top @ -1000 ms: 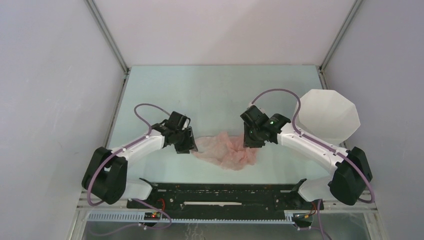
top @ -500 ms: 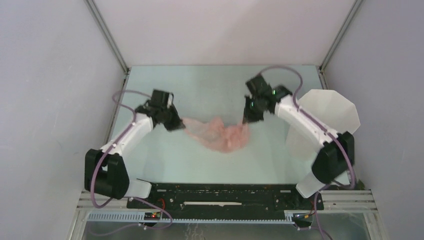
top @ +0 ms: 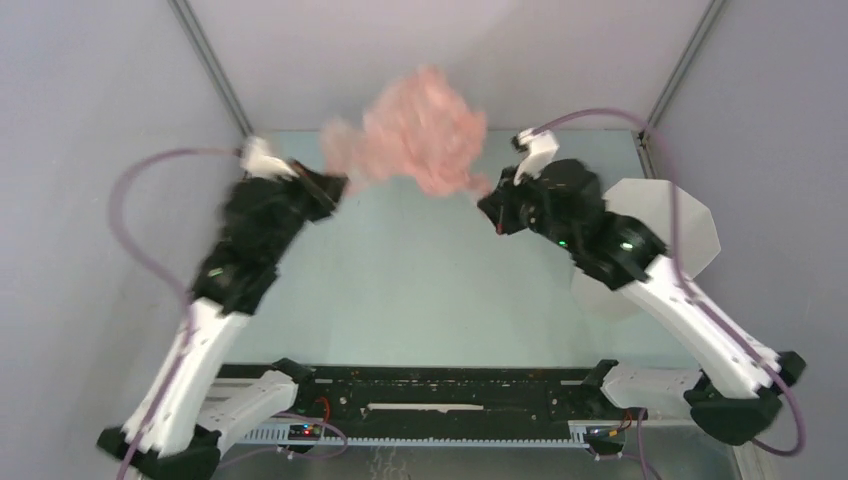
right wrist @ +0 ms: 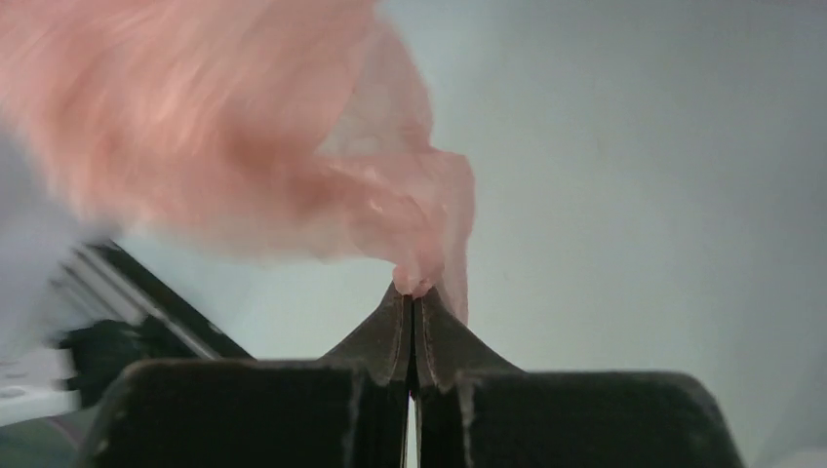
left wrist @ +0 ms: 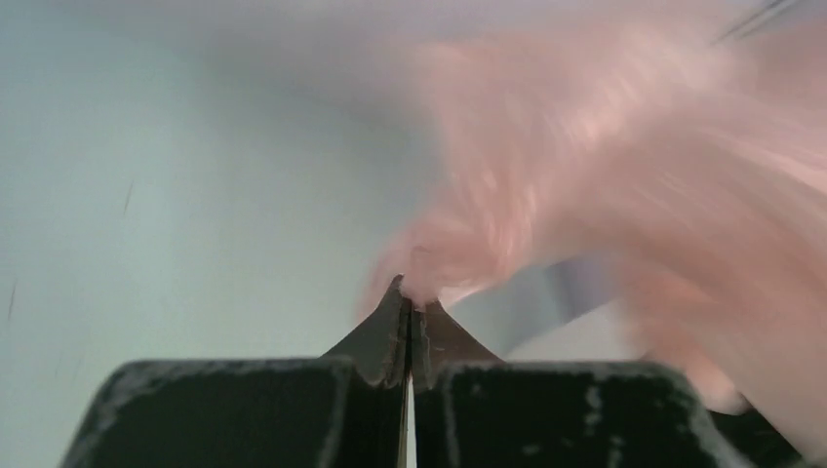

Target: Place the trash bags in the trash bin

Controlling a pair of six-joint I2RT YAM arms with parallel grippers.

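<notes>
Pinches the trash bag (top: 420, 125) in left gripper (left wrist: 408, 310), jaws pressed together; likewise in right gripper (right wrist: 412, 292); holds it aloft, trash bin (top: 695, 225) rightward.

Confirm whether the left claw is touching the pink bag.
Touching. The left wrist view shows the left claw shut, with a fold of the pink bag pinched between its tips.

The top view sits above and behind the arm bases at the near edge of the tabletop (top: 420, 290), looking down and forward to the far edge and the back wall. Each wrist view sits just behind its own jaws, left gripper (left wrist: 409, 310) and right gripper (right wrist: 411, 297), looking out along them from very close. All three share the trash bag (top: 425, 125), blurred in each
</notes>
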